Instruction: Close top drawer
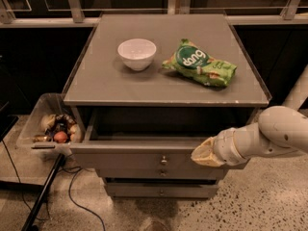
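Top drawer (125, 159) standing open toward the near side beneath the surface (106, 83), with the claw (206, 154) (open or closed cannot be told) at the right end of its front; a push this far off-centre may skew and jam it.
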Robot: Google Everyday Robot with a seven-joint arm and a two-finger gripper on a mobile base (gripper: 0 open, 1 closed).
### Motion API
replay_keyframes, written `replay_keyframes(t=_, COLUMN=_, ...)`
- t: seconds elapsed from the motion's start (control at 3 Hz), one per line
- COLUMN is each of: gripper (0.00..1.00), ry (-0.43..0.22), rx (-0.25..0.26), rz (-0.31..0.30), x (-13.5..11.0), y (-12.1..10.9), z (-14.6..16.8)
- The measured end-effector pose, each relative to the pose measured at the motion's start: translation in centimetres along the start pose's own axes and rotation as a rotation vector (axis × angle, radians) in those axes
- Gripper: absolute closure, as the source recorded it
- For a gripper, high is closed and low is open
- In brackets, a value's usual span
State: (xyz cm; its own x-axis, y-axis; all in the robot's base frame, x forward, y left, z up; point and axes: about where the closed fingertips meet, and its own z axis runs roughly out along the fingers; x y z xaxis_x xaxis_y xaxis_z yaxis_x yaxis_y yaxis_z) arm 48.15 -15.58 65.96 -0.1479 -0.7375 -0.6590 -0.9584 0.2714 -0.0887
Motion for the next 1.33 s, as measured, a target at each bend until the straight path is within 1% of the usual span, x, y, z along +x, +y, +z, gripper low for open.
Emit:
replay_keyframes(t=0.67, gripper=0.18, ry=0.000, rx=0.000, rz=0.000, x=0.00, y=0.00, z=0.00)
replay_keyframes(t=1.0, gripper=0.00, ry=0.000, rx=0.000, rz=0.000, x=-0.01, y=0.01, z=0.01)
replay_keyframes(t=1.33, gripper=0.00, ry=0.000, rx=0.000, rz=0.000, x=-0.01, y=0.01, z=0.01)
